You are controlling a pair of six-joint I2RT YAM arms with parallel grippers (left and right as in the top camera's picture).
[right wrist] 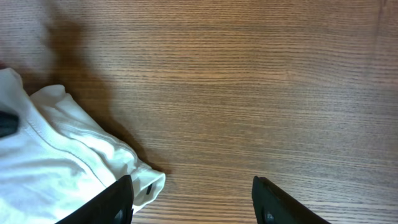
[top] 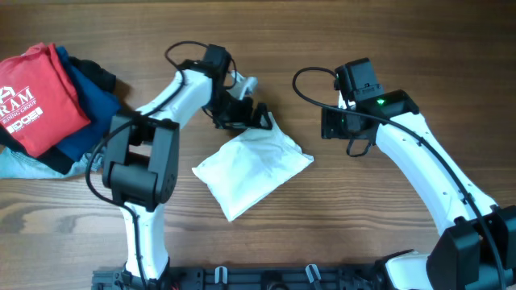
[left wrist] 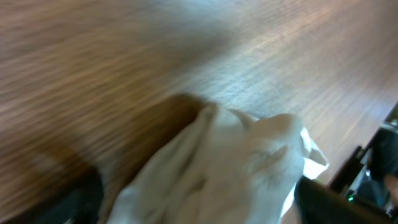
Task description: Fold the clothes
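Observation:
The white T-shirt (top: 251, 169) lies folded into a compact bundle in the middle of the wooden table; its print is hidden. My left gripper (top: 248, 117) is at the bundle's far corner. In the left wrist view, which is blurred, the white cloth (left wrist: 230, 168) fills the space between the two spread fingers (left wrist: 199, 208), which are wide apart and not clamped. My right gripper (top: 329, 125) is open and empty just right of the bundle. In the right wrist view its fingers (right wrist: 199, 199) frame bare wood, and the shirt's edge (right wrist: 56, 155) lies by the left finger.
A pile of other garments sits at the far left: a red shirt with white lettering (top: 40, 97) on top of a blue garment (top: 93, 101) and black cloth (top: 101, 74). The arms' base rail (top: 266, 278) runs along the front edge.

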